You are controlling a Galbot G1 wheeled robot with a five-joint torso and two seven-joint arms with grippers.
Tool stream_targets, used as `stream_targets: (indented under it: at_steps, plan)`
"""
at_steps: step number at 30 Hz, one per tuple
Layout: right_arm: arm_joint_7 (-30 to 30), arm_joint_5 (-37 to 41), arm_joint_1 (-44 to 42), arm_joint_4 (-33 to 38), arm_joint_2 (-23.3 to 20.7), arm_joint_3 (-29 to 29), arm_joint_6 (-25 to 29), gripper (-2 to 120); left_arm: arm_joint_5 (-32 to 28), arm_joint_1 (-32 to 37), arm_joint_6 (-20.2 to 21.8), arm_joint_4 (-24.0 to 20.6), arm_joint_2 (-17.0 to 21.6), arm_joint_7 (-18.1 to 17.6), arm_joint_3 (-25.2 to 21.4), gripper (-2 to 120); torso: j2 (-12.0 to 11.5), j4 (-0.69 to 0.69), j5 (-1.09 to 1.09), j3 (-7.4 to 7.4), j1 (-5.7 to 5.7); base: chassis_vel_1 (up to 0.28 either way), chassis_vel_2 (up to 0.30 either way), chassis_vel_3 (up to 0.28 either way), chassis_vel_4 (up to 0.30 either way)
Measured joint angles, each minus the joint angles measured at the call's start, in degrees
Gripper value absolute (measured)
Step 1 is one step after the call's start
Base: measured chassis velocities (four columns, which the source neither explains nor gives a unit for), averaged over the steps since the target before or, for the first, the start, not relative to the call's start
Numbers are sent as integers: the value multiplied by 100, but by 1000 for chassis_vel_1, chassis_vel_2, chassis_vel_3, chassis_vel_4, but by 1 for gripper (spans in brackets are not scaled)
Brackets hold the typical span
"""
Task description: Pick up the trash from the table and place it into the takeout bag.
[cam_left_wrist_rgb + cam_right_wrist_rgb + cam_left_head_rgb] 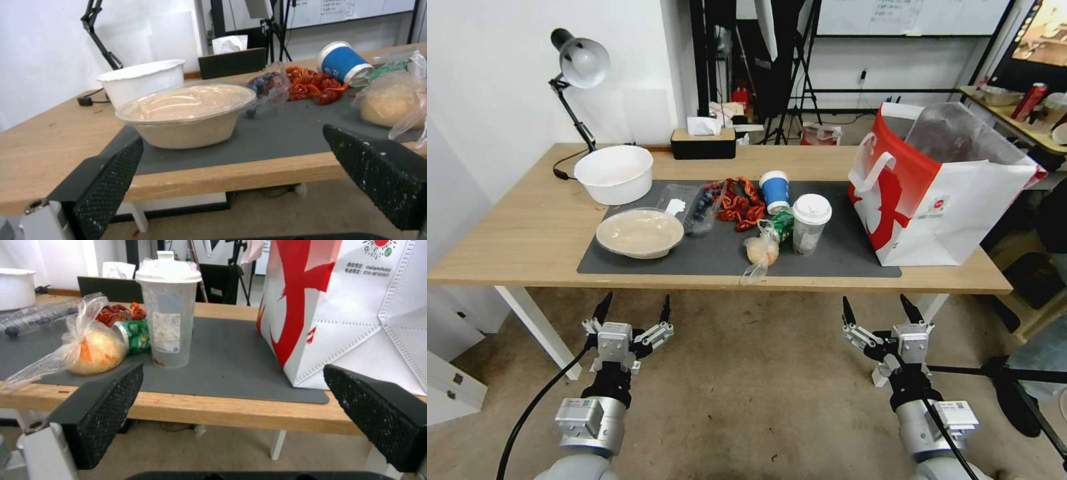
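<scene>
Both arms hang low in front of the table (507, 247), over the floor. The left gripper (634, 311) has its fingers spread wide and holds nothing. The right gripper (880, 310) is spread wide too, and also holds nothing.

The trash sits on the grey mat (840, 257). The beige dish is at the left end of the mat. Near the middle are the blue cup (775, 191), the clear cup (810, 223), the green wrapper (782, 223) and the clear bag (760, 252) with an orange lump. The takeout bag (954, 220) stands upright at the right end, mouth open.

From the head, the blue cup looks like it stands up. The left wrist view shows the blue cup (342, 63) tipped on its side, next to a pile of red scraps (313, 88).

The right wrist view shows the clear cup (169, 313) upright with its white lid on, touching the green wrapper (135, 335), well apart from the takeout bag (356, 323).
</scene>
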Motion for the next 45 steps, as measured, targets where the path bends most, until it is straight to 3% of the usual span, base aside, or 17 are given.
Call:
stream_targets:
  at_steps: [3,6,7,12,16,27,31,45]
  plan:
    - [2,16,18,6,1,4,-42,100,-78,-41,147,-34,-24,0,2,100,0,0,0,0,0,0,0,0,0]
    - [45,195,235,114,18,153,-529,100,-397,-224,736,-192,-130,4,34,100,0,0,0,0,0,0,0,0,0]
    - [45,195,235,114,18,153,-529,100,-397,-224,736,-192,-130,4,34,100,0,0,0,0,0,0,0,0,0]
    - [139,567,680,334,60,444,-1533,100,-998,-566,1708,-414,-308,32,77,100,0,1,2,0,0,0,0,0,0]
    - [199,800,965,480,87,640,-2177,100,-1169,-689,1807,-369,-337,54,65,100,-1,1,1,0,2,0,0,0,0]
    - [480,1555,1411,-68,-345,154,-1532,100,-1108,-694,1521,-229,-340,147,9,100,0,0,0,-1,1,0,0,0,0]
    - [209,1874,1882,-755,-863,-87,-1113,100,-1089,-840,1448,-19,-277,212,97,100,-1,-2,0,-1,1,0,0,0,0]
    - [-227,2324,3030,-1859,-1633,-809,-901,100,-1039,-703,1269,-24,-436,246,-104,100,-1,0,0,0,0,0,0,0,0]
